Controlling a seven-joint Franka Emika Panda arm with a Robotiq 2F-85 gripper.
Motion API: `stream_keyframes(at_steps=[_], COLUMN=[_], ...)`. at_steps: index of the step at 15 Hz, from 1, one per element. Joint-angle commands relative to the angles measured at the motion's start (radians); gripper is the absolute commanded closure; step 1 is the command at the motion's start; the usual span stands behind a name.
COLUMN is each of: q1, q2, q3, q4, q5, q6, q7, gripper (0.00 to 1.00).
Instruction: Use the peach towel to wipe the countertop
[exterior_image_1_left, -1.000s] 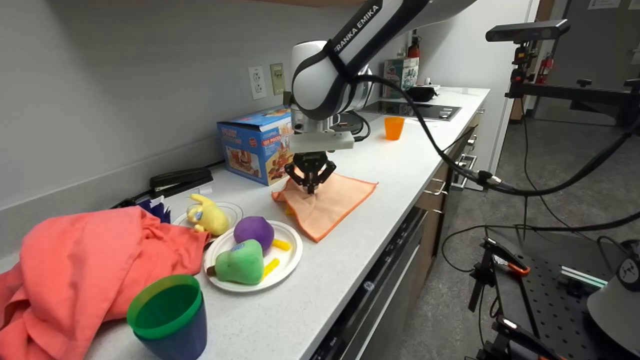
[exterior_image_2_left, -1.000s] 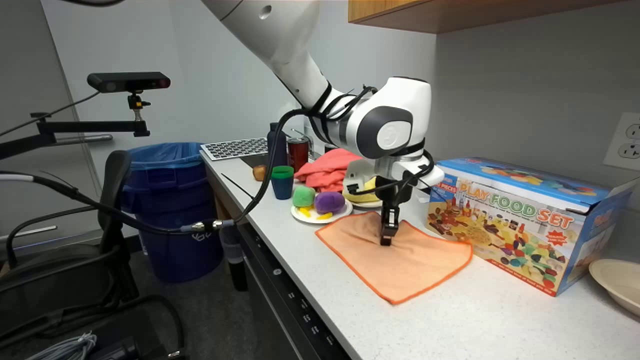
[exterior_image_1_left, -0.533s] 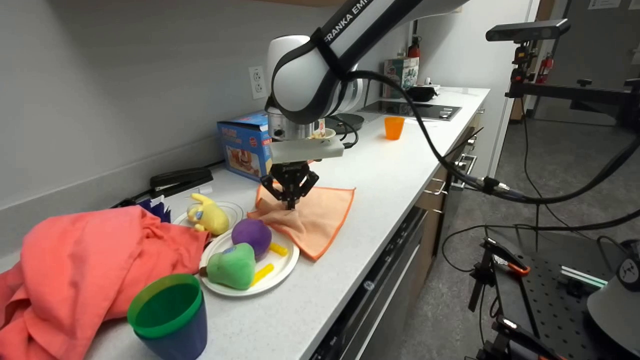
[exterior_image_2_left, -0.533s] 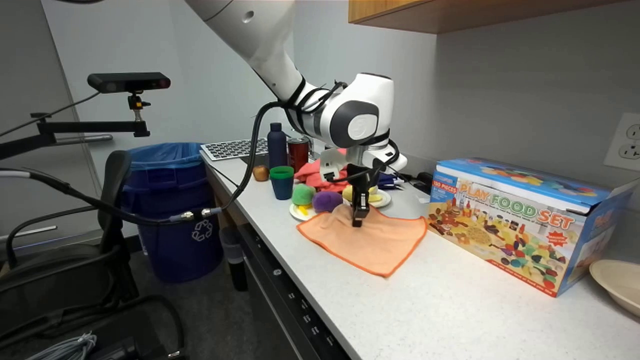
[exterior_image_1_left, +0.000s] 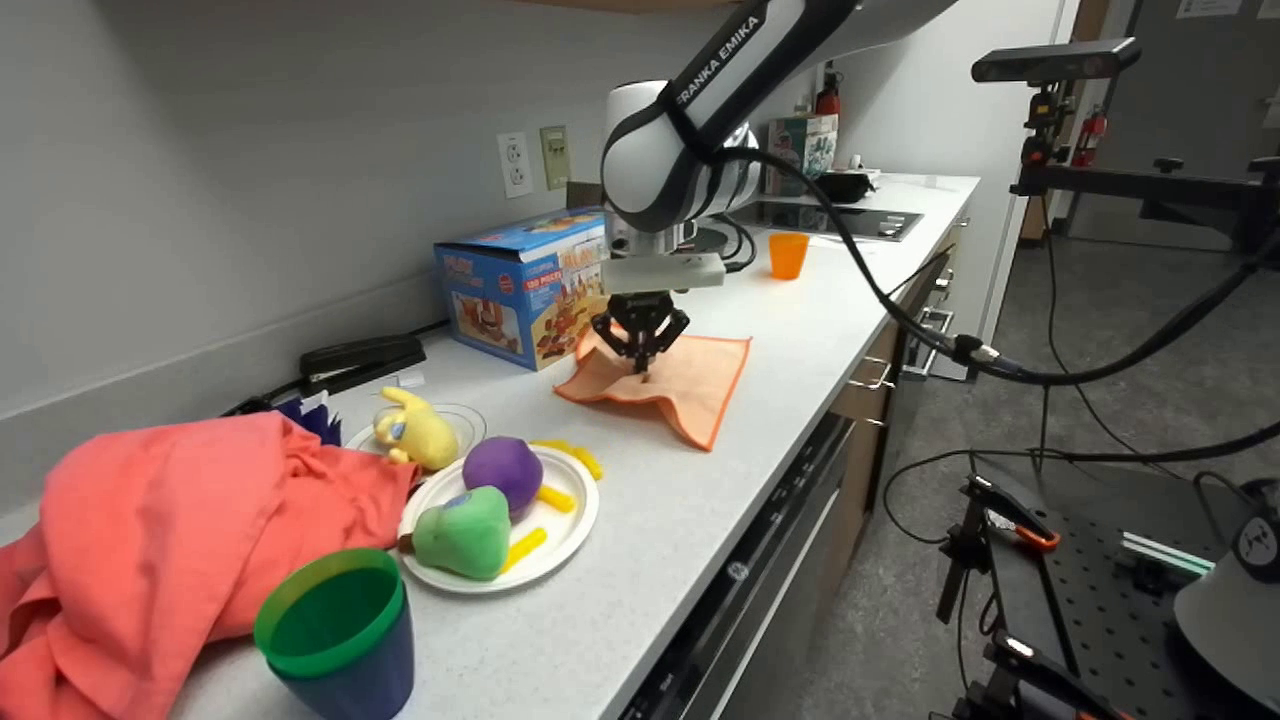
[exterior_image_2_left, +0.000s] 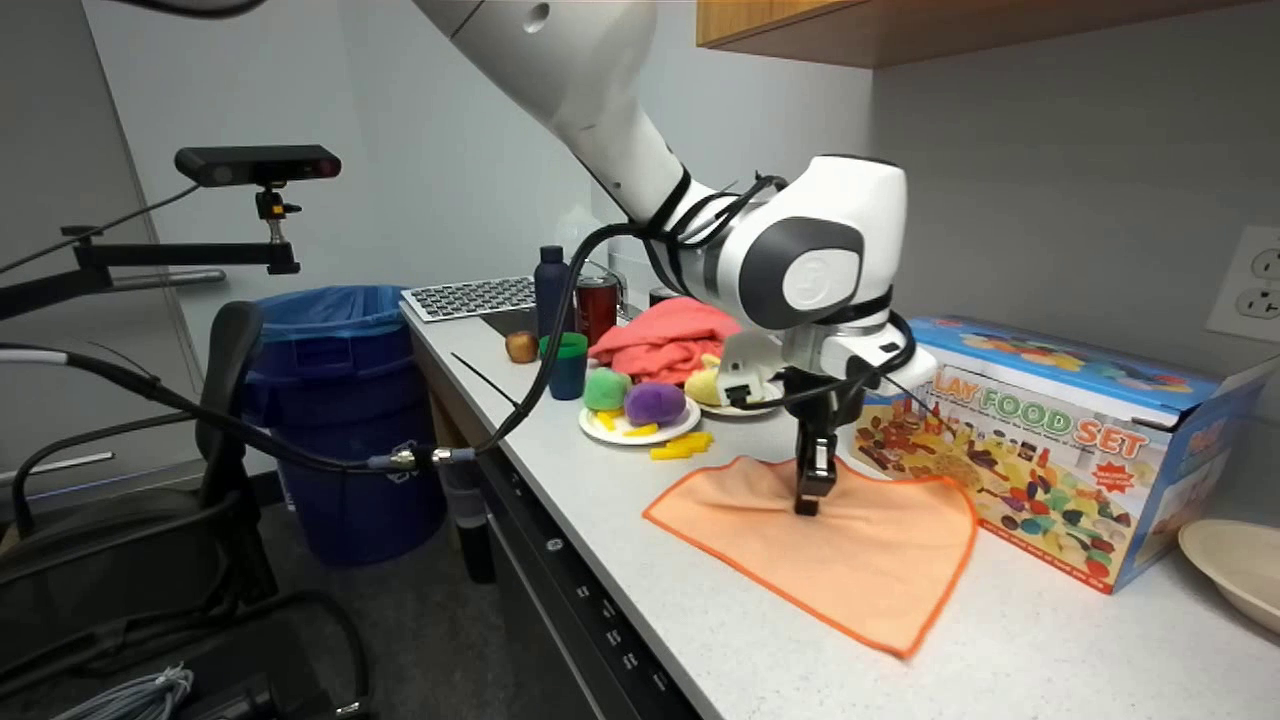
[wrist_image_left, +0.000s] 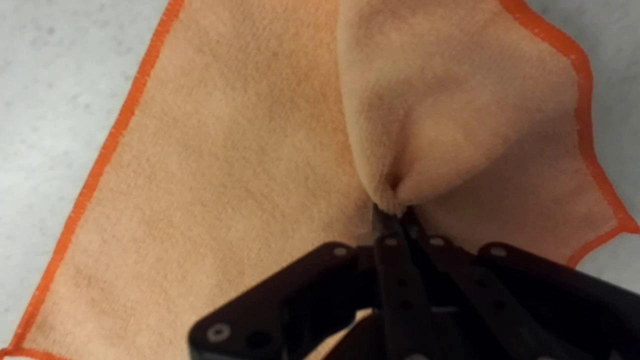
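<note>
The peach towel with an orange hem lies spread on the white countertop (exterior_image_1_left: 540, 640) in an exterior view (exterior_image_1_left: 700, 375), and shows also in an exterior view (exterior_image_2_left: 850, 570) and the wrist view (wrist_image_left: 225, 150). My gripper (exterior_image_1_left: 642, 366) points down at the towel, also in an exterior view (exterior_image_2_left: 808, 500). In the wrist view the gripper (wrist_image_left: 392, 212) is shut on a pinched fold of the towel. The fold rises in front of the fingertips, and the rest of the cloth lies around them. Several yellow pieces (exterior_image_2_left: 685, 446) lie on the counter between towel and plate.
A white plate (exterior_image_1_left: 585, 525) holds a purple toy (exterior_image_1_left: 503, 475) and a green pear toy (exterior_image_1_left: 465, 535). A play food box (exterior_image_2_left: 1010, 450) stands beside the towel against the wall side. A red cloth (exterior_image_1_left: 200, 540), green-blue cups (exterior_image_1_left: 345, 640) and an orange cup (exterior_image_1_left: 788, 256) stand on the counter.
My gripper dragged the towel up to the plate, then back away from it alongside the box. The plate shifted slightly. Yellow pieces that the towel covered now lie uncovered beside the plate.
</note>
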Motion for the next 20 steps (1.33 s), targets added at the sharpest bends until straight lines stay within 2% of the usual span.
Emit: stream_keyframes(at_steps=[1, 7, 12, 20], q1=[-0.066, -0.161, -0.213, -0.174], q2=[0.010, 0.027, 0.035, 0.003], q3=[-0.049, -0.129, -0.156, -0.118], q4=[0.008, 0.022, 0.041, -0.025], q5=[0.031, 0.032, 0.051, 0.027], q6=[-0.009, -0.014, -0.016, -0.033], q7=[0.010, 0.066, 0.109, 0.079], gripper=[0.99, 0.99, 0.99, 0.99])
